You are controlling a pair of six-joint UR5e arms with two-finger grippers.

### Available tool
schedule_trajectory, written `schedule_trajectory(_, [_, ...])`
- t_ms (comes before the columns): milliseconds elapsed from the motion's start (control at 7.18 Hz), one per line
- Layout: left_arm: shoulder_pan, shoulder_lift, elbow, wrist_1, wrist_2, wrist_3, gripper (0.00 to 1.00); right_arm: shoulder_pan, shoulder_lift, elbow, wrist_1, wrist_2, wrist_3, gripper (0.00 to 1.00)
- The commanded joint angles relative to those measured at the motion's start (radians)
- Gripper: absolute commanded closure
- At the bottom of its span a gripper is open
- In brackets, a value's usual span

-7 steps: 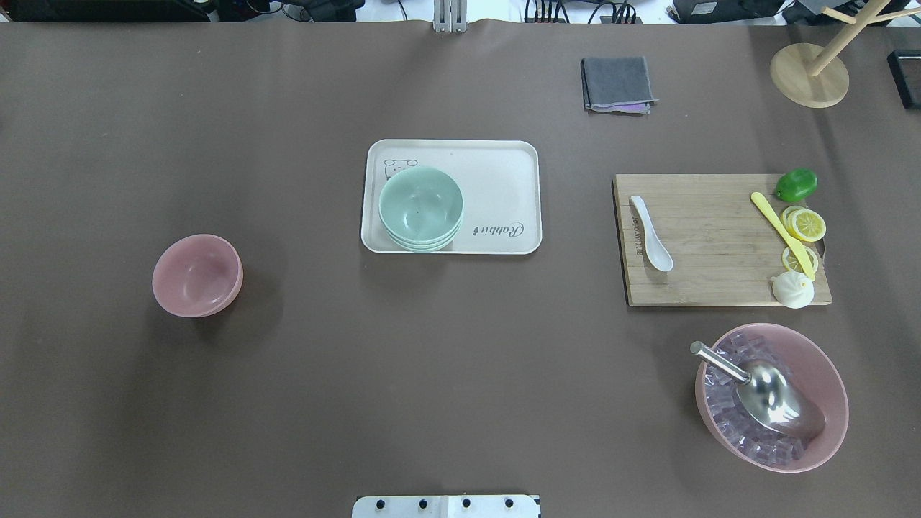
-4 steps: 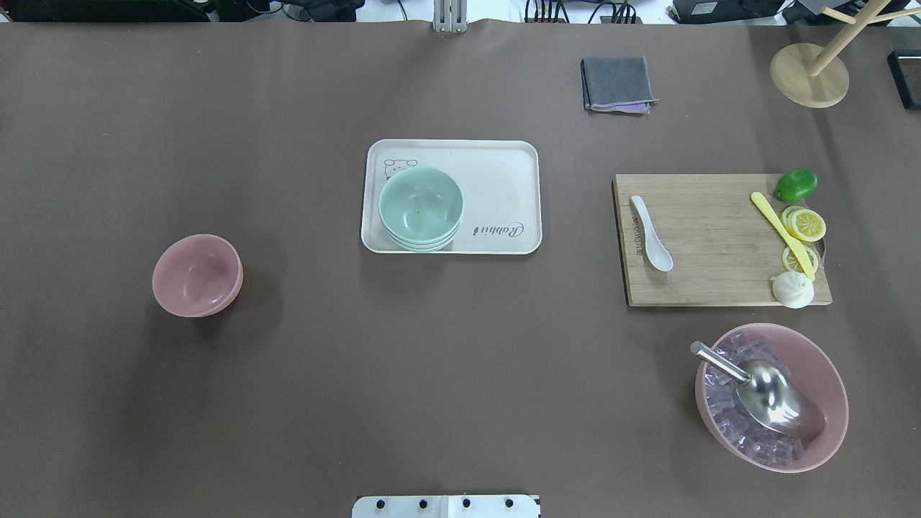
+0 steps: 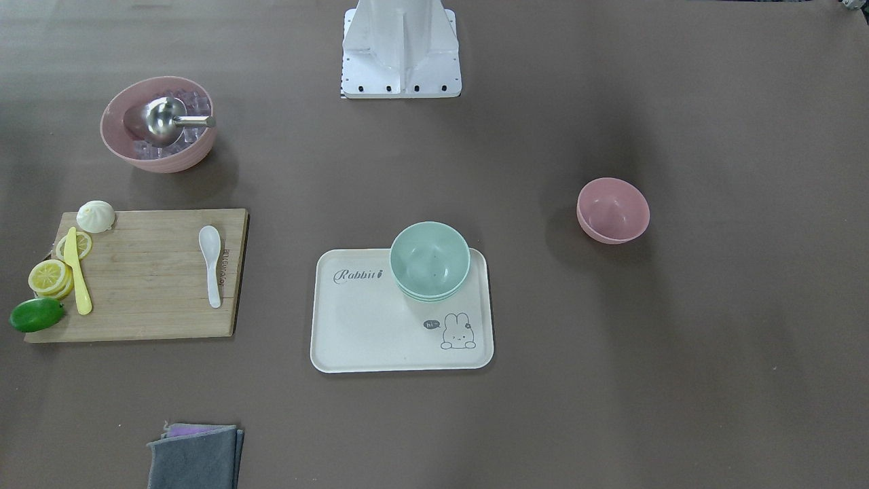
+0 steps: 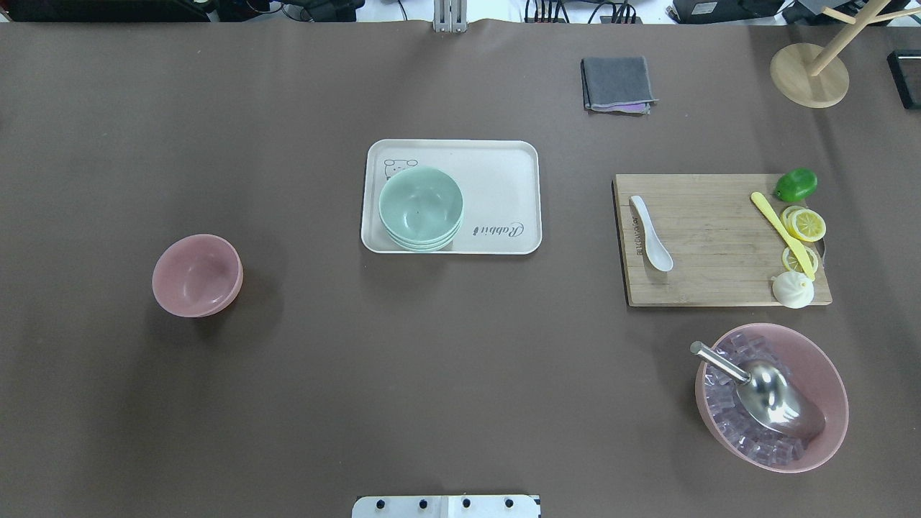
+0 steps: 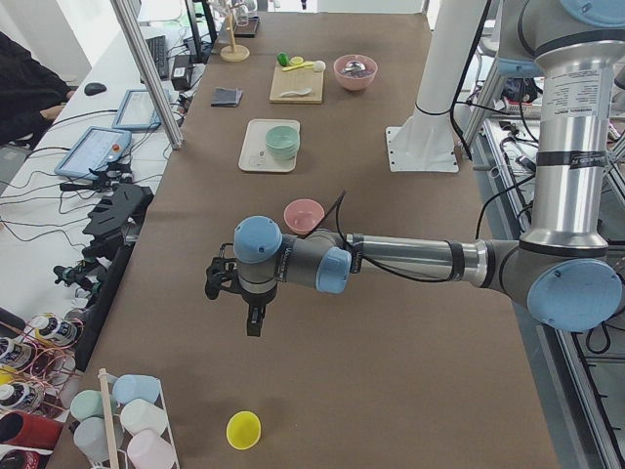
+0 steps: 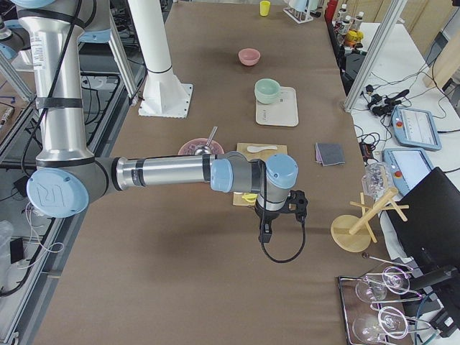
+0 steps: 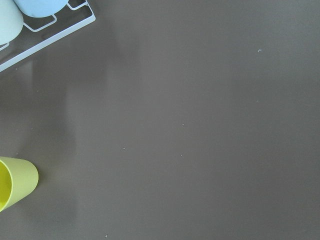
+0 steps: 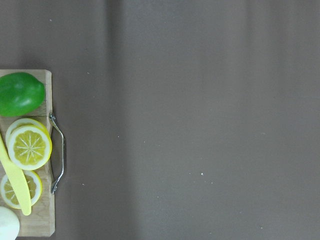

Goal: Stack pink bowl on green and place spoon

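Observation:
A small pink bowl [image 4: 196, 275] stands upright on the table's left half; it also shows in the front view [image 3: 613, 210]. A stack of green bowls [image 4: 421, 207] sits on the left part of a white tray [image 4: 504, 180] at the centre. A white spoon [image 4: 651, 234] lies on a wooden board [image 4: 719, 244] at the right. My left gripper [image 5: 244, 303] hangs over bare table, well short of the pink bowl [image 5: 304, 215]. My right gripper [image 6: 280, 215] hangs beyond the board's outer end. I cannot tell whether either is open or shut.
A large pink bowl [image 4: 827, 367] with ice and a metal scoop [image 4: 773, 396] stands near the board. A lime [image 4: 796, 185], lemon slices, a yellow knife and a bun lie on the board's right end. A grey cloth [image 4: 619, 84], a wooden stand [image 4: 809, 72] and a yellow cup [image 7: 15, 182] stand around.

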Motion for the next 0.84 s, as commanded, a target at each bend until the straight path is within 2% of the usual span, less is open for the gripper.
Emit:
schedule_trajectory(0, [0.0, 0.0, 0.001, 0.0, 0.0, 0.0, 0.02, -0.001, 0.003, 0.0, -0.002, 0.0, 0.0, 0.0])
schedule_trajectory(697, [0.0, 0.0, -0.001, 0.0, 0.002, 0.0, 0.02, 0.001, 0.003, 0.012, -0.004, 0.017, 0.0, 0.0])
